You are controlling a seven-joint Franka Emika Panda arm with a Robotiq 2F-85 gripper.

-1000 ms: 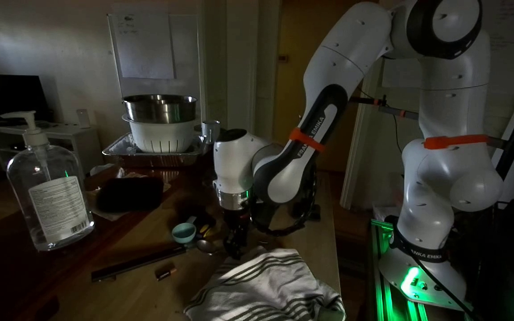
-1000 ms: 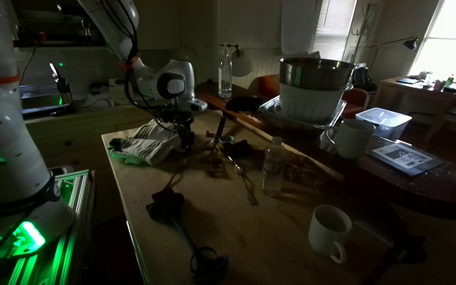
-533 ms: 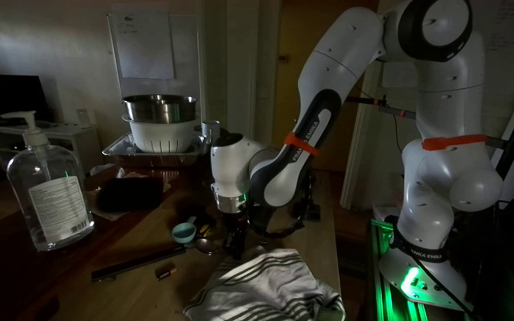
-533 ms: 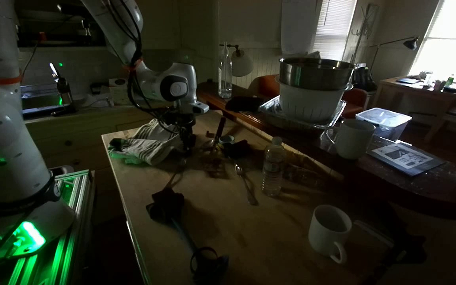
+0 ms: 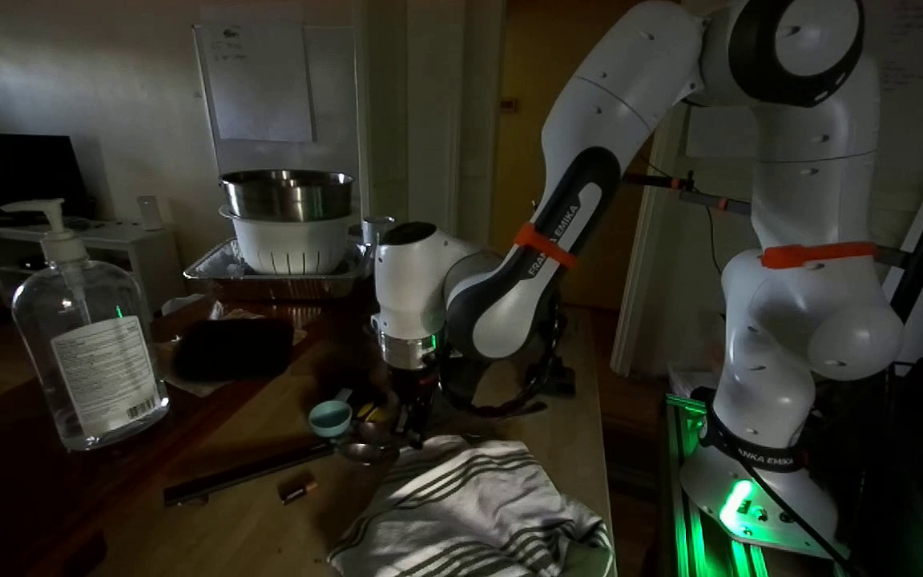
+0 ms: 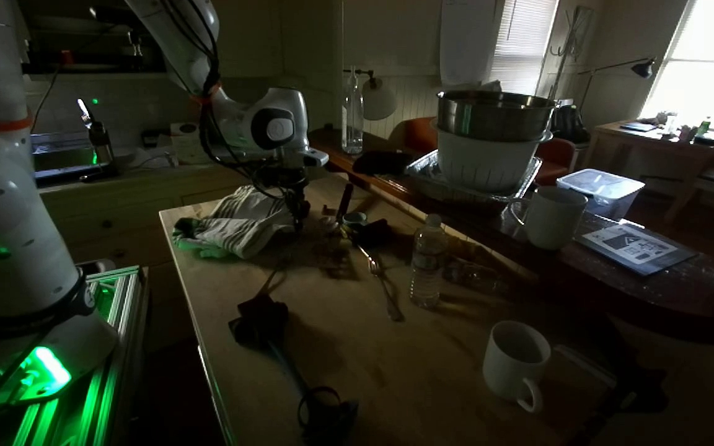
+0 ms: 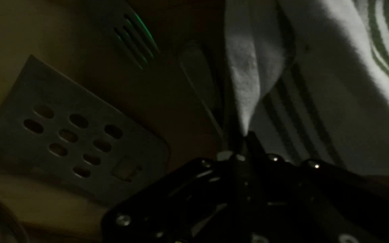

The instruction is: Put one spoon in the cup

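"Which step?"

"The grasp, I'd judge. The gripper (image 7: 236, 153) looks pinched on a metal spoon (image 5: 365, 453), maybe on the striped towel (image 5: 469, 513) too; it's too dark to be sure."

"And the teal cup (image 5: 330, 418)?"

"On the table (image 6: 406, 371), near the spoon's bowl. Next: open and let go. Only the wrist view shows that towel peaking at the grip."
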